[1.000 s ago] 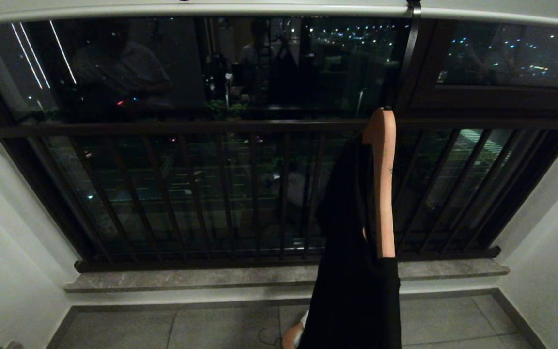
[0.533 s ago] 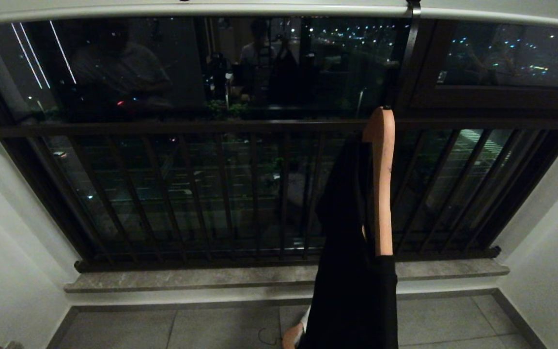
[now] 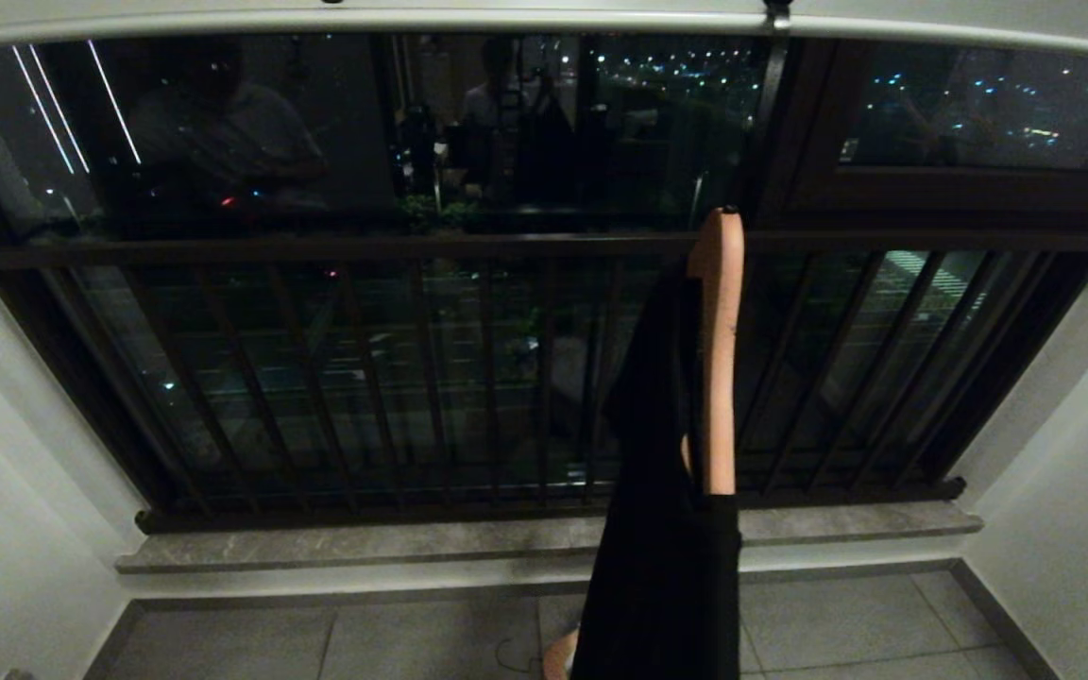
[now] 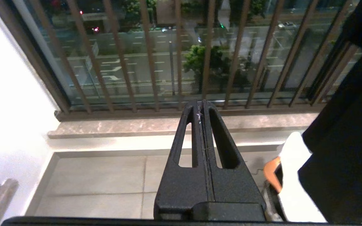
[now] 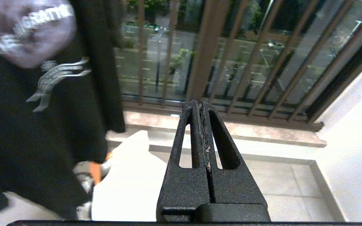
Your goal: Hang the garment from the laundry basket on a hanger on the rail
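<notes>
step: as i read it, the hanging itself looks done. the black t-shirt (image 3: 662, 529) is on the orange wooden hanger (image 3: 722, 359), whose dark hook (image 3: 774, 47) goes up to the pale rail (image 3: 365, 19) above the window.
garment: it hangs edge-on to my head camera, in front of the dark guard handrail (image 3: 317, 247) and its vertical bars, its hem low near the floor tiles (image 3: 393, 637). my right wrist view shows a grey printed logo (image 5: 55, 78) on it.
hook seat: the hook meets the rail at the very top edge of my head view, so i can't fully confirm it sits over the bar; it appears to.
left gripper (image 4: 202, 108): fingers pressed together, nothing between them, pointing at the stone sill (image 4: 168, 125), apart from the shirt.
right gripper (image 5: 199, 108): fingers together as well, empty, just beside the shirt but not touching it.
laundry basket: i think the white shape low by the shirt's hem (image 5: 127, 175) is the basket, with something orange at its edge, though most of it is hidden by the cloth.
next move: i'd judge little is left. i'd check the hook's seat from a better angle and keep both arms clear of the hanging cloth so nothing snags or drags it off the rail.
</notes>
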You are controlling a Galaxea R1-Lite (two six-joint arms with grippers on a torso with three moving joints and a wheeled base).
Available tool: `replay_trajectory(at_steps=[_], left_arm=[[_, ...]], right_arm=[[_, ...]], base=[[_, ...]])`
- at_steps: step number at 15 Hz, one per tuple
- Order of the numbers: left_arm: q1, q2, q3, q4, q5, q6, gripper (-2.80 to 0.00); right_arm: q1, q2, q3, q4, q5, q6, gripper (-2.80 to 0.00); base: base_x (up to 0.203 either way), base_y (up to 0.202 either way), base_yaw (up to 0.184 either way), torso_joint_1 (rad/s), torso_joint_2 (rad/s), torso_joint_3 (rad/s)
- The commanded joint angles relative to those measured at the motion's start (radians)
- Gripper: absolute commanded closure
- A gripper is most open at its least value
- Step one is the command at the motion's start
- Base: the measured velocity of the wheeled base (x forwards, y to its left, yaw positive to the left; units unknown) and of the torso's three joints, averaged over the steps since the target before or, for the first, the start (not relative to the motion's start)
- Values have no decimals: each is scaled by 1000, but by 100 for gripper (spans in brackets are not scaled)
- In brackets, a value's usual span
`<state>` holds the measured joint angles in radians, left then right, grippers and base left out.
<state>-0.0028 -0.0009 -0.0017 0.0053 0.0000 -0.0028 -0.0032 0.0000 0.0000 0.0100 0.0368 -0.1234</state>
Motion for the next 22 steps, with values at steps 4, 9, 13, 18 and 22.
replay_trajectory(at_steps=[4,9,13,18,22], left_arm=[[0,1,0,1,2,0,0],[0,1,0,1,1,0,0],[0,1,0,1,1,0,0],[1,1,0,1,1,0,0],[0,0,0,1,0,1,0]], right_arm=[[0,2,0,1,0,-1,0],[0,2,0,1,0,-1,0],[0,2,0,1,2,-1,0],[0,2,0,1,2,1,0],[0,2,0,1,0,1,0]], base=[[0,-191,2,1,3,6],[0,-195,0,0,2,2],[0,-196,1,3,2,5],[0,-197,1,4,1,3],[0,-101,3,2,0,1]])
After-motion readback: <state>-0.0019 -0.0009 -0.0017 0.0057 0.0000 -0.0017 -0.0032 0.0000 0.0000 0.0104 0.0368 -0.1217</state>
